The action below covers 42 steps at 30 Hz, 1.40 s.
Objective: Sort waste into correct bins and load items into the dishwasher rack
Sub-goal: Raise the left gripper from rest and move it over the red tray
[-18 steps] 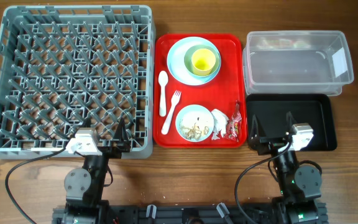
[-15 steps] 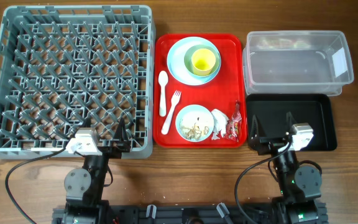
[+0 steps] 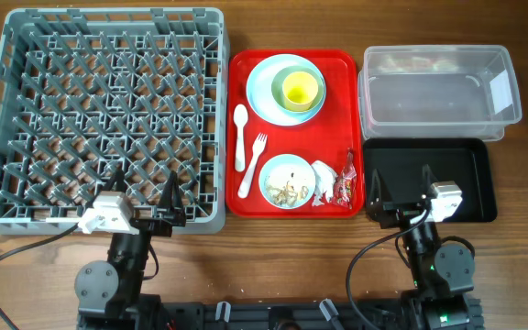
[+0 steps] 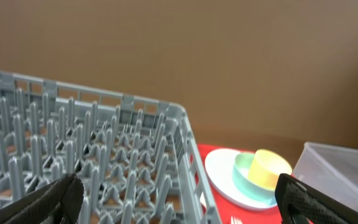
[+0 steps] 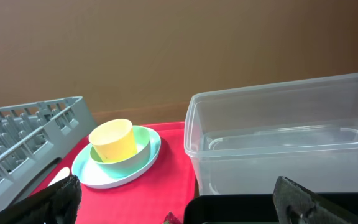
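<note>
Two robot arms, the left one rising, are at the near edge of a wooden table [image 3: 521, 275], with a meal's leftovers laid out between them. The left gripper [image 3: 145, 183] hangs over the near wall of the grey dishwasher rack [image 3: 108, 119], its fingers spread wide and holding nothing. The right gripper [image 3: 399, 188] hovers over the near rim of the black tray [image 3: 470, 174], its fingers also apart and empty.

Everything to be sorted sits on the red tray [image 3: 337, 110] in the middle, apparently staged there so that either arm can reach it. At its far end a yellow cup [image 3: 301, 88] stands in a green bowl [image 3: 317, 103], which rests on a pale blue plate [image 3: 259, 92]. A white spoon [image 3: 240, 124] and fork [image 3: 250, 156] lie side by side along the tray's left edge. At the near end, a blue bowl [image 3: 287, 181] holds food scraps [image 3: 290, 191]. A crumpled napkin [image 3: 324, 183] touches that bowl, and a red wrapper [image 3: 345, 188] lies just beside the napkin.

The rack looks bare of dishes. The clear tub [image 3: 429, 96] beyond the black tray shows something faint along its far wall, too blurred to name. By the look of it, sorting is not yet under way. The waste lies nearer the right arm and the cutlery nearer the left.
</note>
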Each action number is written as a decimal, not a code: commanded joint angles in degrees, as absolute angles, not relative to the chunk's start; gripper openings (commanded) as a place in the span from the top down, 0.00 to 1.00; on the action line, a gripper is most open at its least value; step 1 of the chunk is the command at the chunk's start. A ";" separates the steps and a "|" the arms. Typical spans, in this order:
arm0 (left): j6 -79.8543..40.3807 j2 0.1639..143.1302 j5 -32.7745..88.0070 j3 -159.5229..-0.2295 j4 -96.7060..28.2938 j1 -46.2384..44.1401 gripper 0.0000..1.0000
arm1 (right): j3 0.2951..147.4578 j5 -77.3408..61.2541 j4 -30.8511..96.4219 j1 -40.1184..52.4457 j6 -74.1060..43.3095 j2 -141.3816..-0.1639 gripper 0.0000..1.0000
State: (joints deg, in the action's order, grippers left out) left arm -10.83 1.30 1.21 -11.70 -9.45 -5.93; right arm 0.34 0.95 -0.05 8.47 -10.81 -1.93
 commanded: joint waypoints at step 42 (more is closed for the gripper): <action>-16.62 79.99 22.06 -93.10 -75.81 -14.72 0.96 | 0.30 1.04 -0.51 8.49 -10.68 -1.93 0.00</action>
